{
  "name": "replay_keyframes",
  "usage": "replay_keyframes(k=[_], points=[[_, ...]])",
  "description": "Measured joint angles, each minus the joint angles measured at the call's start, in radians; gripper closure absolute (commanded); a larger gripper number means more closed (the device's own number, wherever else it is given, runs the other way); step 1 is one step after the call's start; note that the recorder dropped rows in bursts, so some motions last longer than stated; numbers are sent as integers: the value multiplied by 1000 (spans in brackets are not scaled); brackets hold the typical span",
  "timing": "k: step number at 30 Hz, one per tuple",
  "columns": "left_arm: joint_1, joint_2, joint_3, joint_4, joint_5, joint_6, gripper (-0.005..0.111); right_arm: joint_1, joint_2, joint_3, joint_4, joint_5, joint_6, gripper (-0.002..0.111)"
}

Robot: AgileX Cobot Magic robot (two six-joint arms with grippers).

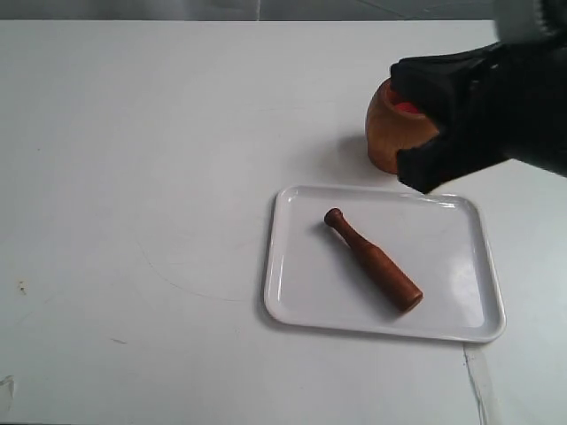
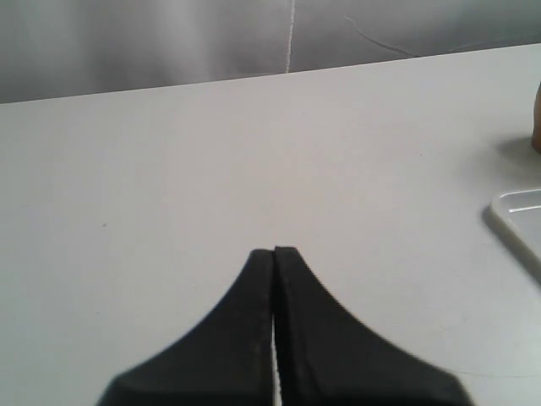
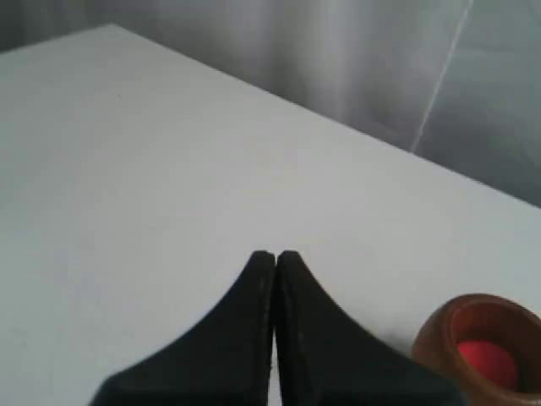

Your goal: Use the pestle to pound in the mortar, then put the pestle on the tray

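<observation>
White tabletop [image 1: 133,177] fills my exterior view, with open room across the whole left half. Lower right of centre lies the flat white rectangular plastic tray [image 1: 297,292]. The slim dark reddish-brown wooden pestle [image 1: 372,259] rests on it diagonally, knob toward the upper left. Beyond the tray's far edge, at upper right, the barrel-shaped light brown wooden mortar [image 1: 385,133] stands on the table, partly covered by the black right arm [image 1: 496,106].

My left wrist view shows the left gripper [image 2: 274,251], fingers pressed together on nothing, over bare table. One tray corner and a sliver of mortar sit at the right edge.

My right wrist view shows the right gripper [image 3: 275,256], likewise closed and empty. The mortar is at lower right, with something red [image 3: 486,359] inside that the exterior view barely shows.
</observation>
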Motion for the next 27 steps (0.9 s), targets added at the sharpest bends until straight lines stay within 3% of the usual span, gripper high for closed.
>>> replay_keyframes(k=[14, 27], points=[[0, 0, 0, 0, 0, 0, 107, 65, -504, 104, 47, -3, 7, 108], [0, 0, 0, 0, 0, 0, 107, 65, -652, 106, 94, -3, 7, 108]])
